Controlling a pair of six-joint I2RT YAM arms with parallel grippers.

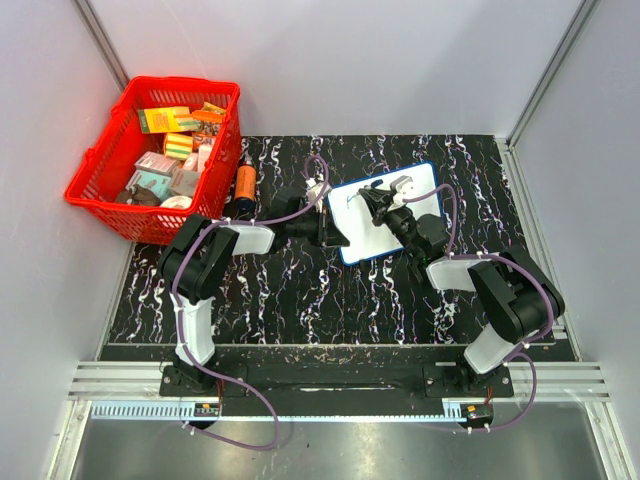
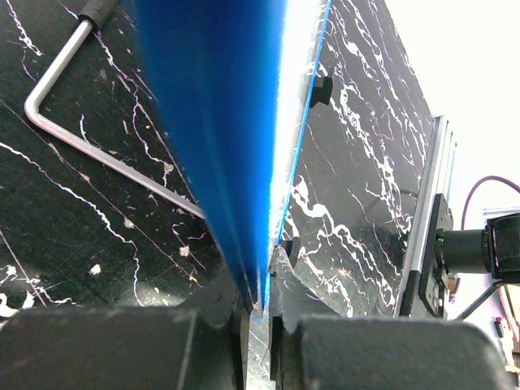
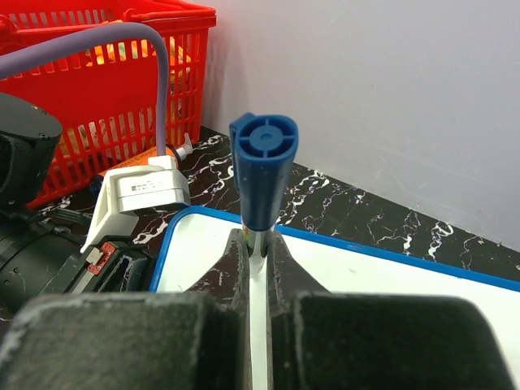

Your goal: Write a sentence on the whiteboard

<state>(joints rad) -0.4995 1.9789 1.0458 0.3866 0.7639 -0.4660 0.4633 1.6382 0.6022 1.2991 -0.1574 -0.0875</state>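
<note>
Left pincer (image 2: 262, 305): clamped on the whiteboard's (image 2: 227, 162) blue rim, to stop it sliding, I judge.
Right pincer (image 3: 256, 252): pinching the blue marker (image 3: 262, 171) upright, butt towards my camera, tip down for writing.
Whiteboard: propped up off the table (image 1: 300, 290), directly under the marker, just beyond my right fingers.
Red basket (image 1: 100, 185): far left, well apart.

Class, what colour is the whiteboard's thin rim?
Blue; the small white rectangular whiteboard's rim shows clearest in the right wrist view.

The top view looks down from afar; both wrist views sit close, sharing the whiteboard (image 1: 358, 235).
</note>
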